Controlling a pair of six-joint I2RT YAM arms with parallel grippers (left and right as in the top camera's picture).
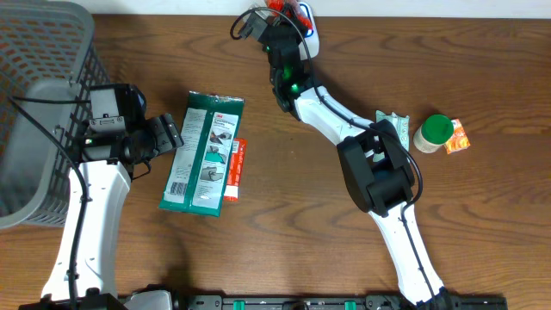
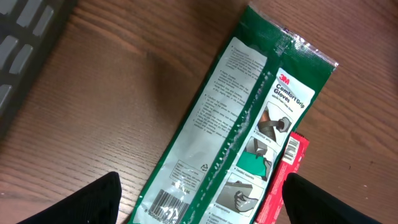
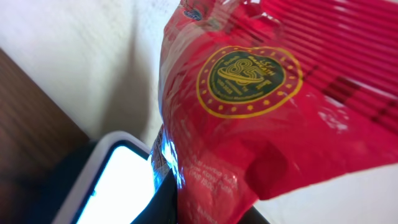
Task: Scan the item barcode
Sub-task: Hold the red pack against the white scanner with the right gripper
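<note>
**As Red Packet Hangs at the Scanner, Left Pincer Stands Wide**

While the right pincer (image 1: pixel 287 19) reaches to the far edge of the brown wooden table (image 1: pixel 284 232), its jaws are pinched together on a crinkled red plastic packet (image 3: pixel 261 93) bearing a gold-ringed green seal. In the right wrist view the packet fills most of the frame and hangs just above the white, grey-rimmed scanner (image 3: pixel 118 180) with its lit face. The packet's lower fold covers part of that face. From overhead the scanner (image 1: pixel 310 36) sits at the table's back edge, largely hidden by the arm and the packet (image 1: pixel 277 7).

The left pincer (image 1: pixel 168 133) has its jaws well apart and grips nothing. It hovers at the near-left edge of a flat green and white plastic pack of gloves (image 1: pixel 202 155), which lies printed side up with its barcode (image 2: pixel 165 205) showing between the dark fingers (image 2: pixel 93 199). A slim red carton (image 1: pixel 234 170) lies partly tucked under the pack's right edge. A grey mesh basket (image 1: pixel 34 52) stands just behind the left arm at the table's left end.

On the right, a small green and white sachet (image 1: pixel 394 127) is partly covered by the right arm's elbow. Beside it stand a cream jar with a green lid (image 1: pixel 433 133) and, touching the jar, a small orange packet (image 1: pixel 458 136).
</note>
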